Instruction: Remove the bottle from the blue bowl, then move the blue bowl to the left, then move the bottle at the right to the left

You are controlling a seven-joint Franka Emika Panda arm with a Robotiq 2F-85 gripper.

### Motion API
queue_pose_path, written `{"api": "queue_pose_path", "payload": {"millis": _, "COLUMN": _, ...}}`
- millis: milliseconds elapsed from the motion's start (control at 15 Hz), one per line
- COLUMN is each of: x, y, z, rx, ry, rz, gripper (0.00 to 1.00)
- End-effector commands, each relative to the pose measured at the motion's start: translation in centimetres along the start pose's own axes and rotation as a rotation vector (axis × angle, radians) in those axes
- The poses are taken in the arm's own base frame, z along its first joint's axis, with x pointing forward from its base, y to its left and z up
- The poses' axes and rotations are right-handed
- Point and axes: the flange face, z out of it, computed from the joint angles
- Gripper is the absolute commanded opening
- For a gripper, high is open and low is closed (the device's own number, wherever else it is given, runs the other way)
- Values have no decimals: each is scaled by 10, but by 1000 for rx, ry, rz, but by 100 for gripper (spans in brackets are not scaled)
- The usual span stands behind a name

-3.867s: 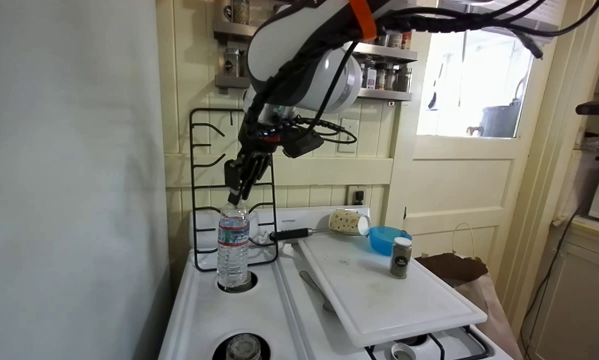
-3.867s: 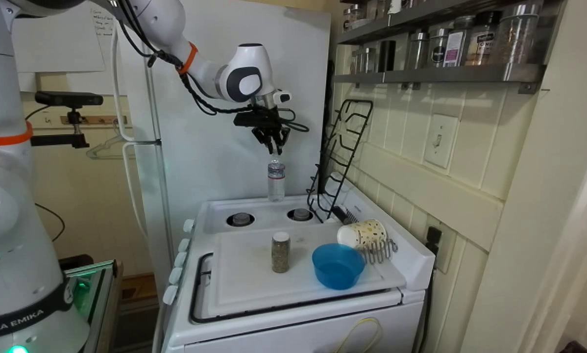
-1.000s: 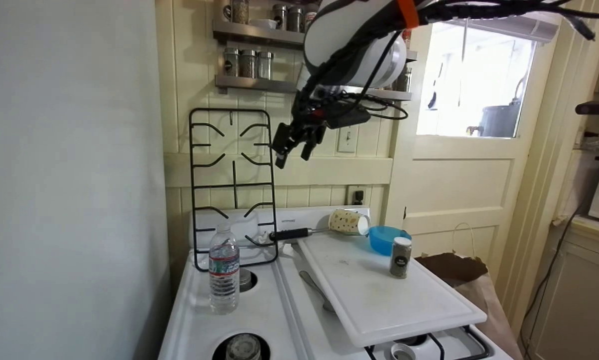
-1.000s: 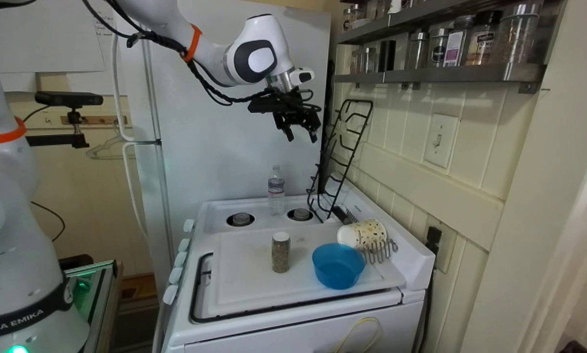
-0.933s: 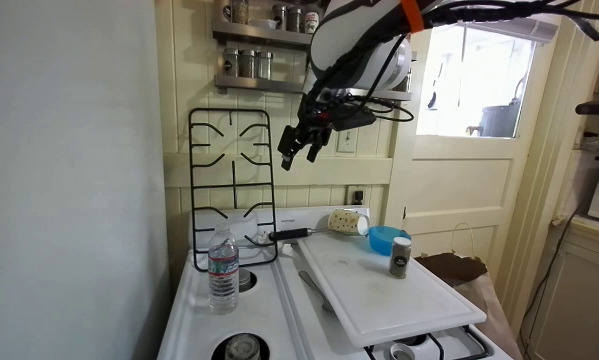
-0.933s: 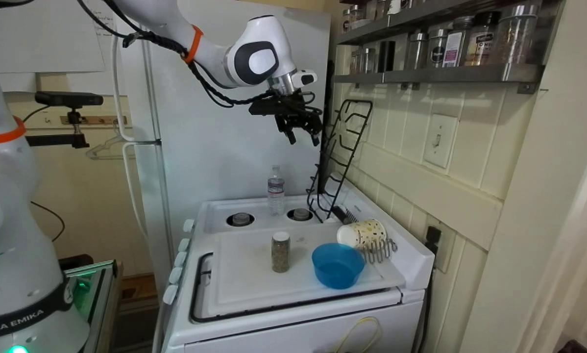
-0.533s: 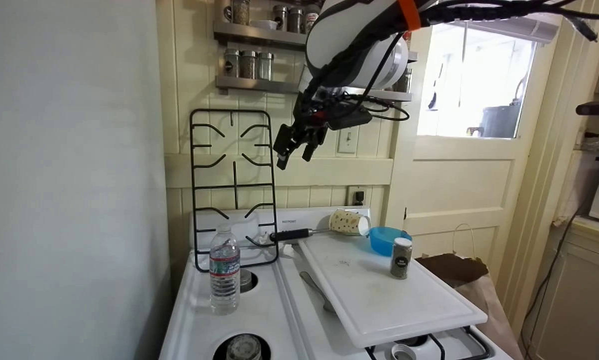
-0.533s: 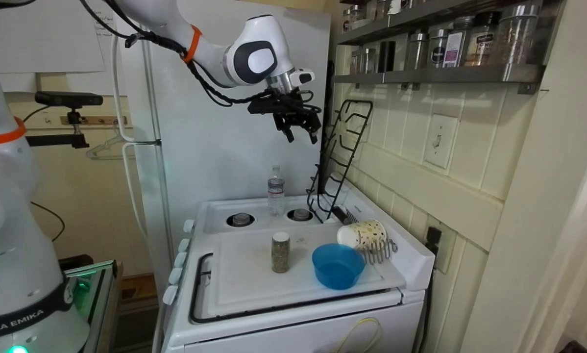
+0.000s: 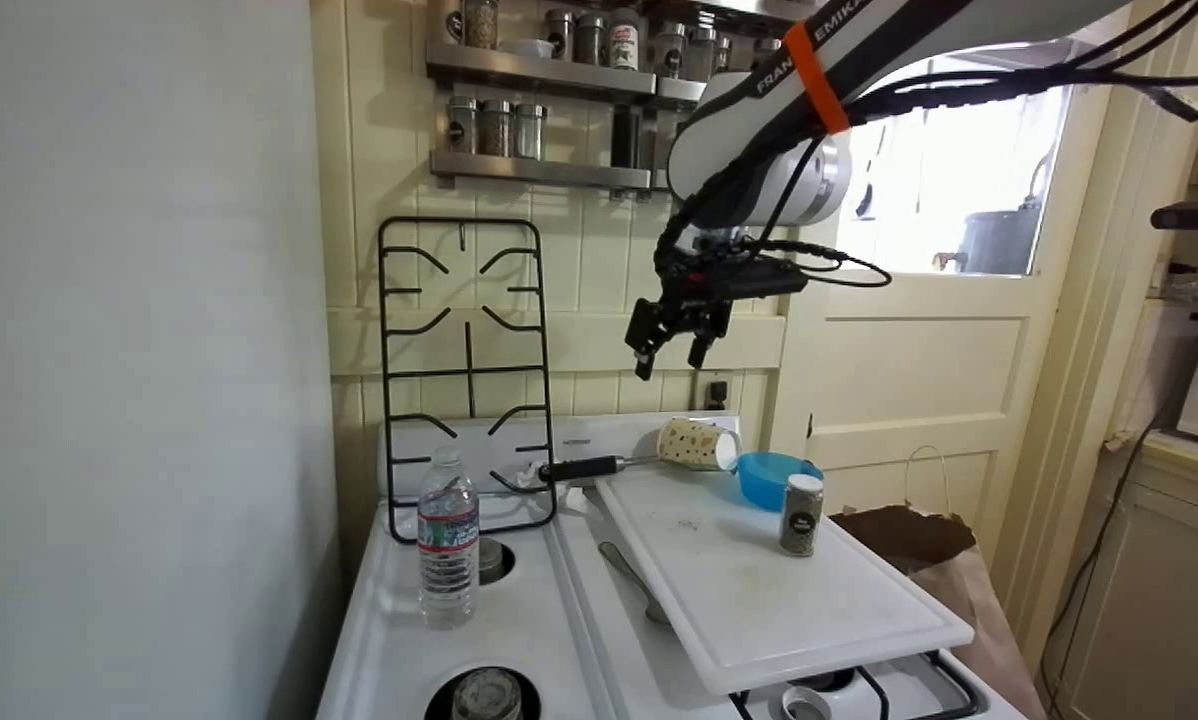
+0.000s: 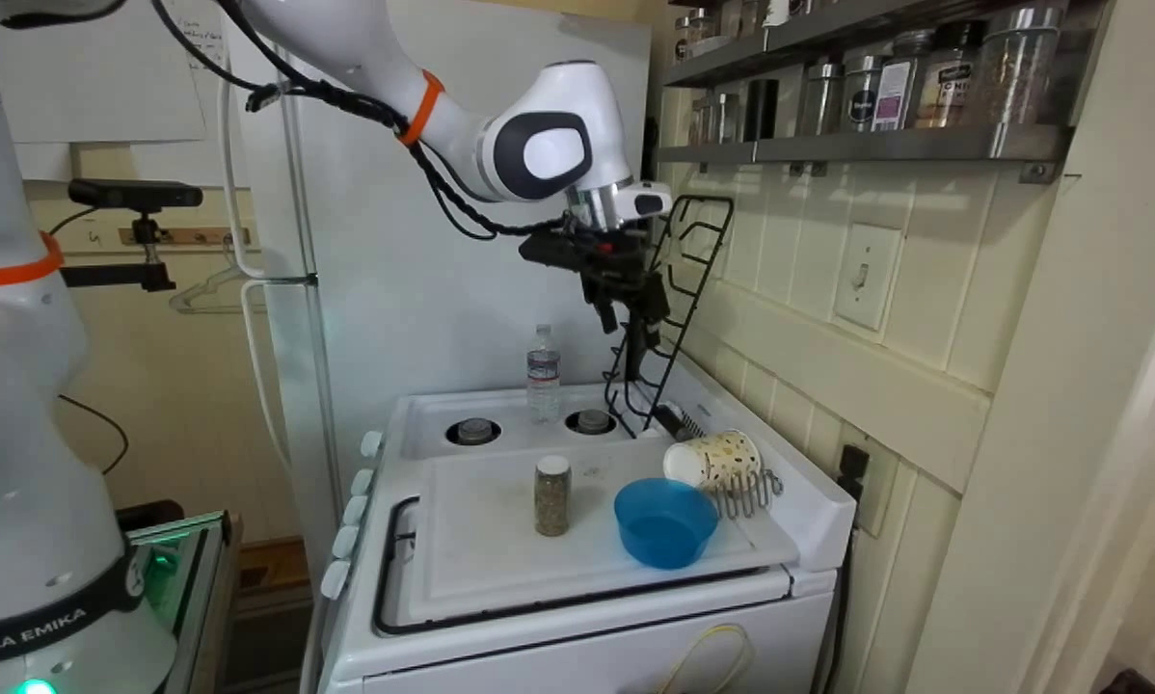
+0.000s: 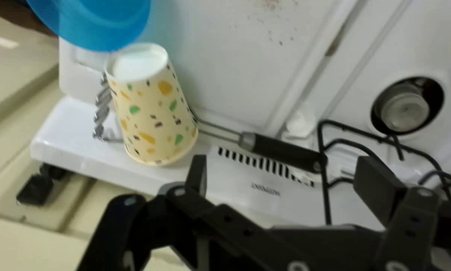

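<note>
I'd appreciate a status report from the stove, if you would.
Tool open, empty. Water bottle upright, outside blue bowl; bowl on white board. Spice jar near bowl, possibly in the way.

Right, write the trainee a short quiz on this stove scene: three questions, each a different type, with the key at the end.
1. True or false: the clear plastic water bottle stands upright, outside the blue bowl.
2. Multiple choice: on the white cutting board stands a spice jar. What colour is its lid? A) black B) white C) red
3. Short answer: how do the jaws stand, and what, if anything, do they hold?

Key:
1. True; it stands on the stove.
2. B.
3. They stand open and hold nothing.
</note>
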Motion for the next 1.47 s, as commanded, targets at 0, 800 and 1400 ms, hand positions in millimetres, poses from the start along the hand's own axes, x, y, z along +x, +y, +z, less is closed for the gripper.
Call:
{"api": "queue_pose_path", "payload": {"millis": 0, "x": -24, "y": 35, "z": 53, "rx": -30, "ry": -166, "rz": 112, "gripper": 100}}
{"api": "queue_pose_path", "payload": {"millis": 800, "x": -58, "y": 83, "z": 143, "rx": -38, "ry": -353, "rz": 458, "gripper": 100}}
{"api": "queue_pose_path", "payload": {"millis": 1400, "x": -44, "y": 83, "z": 140, "rx": -35, "ry": -257, "rz": 426, "gripper": 19}}
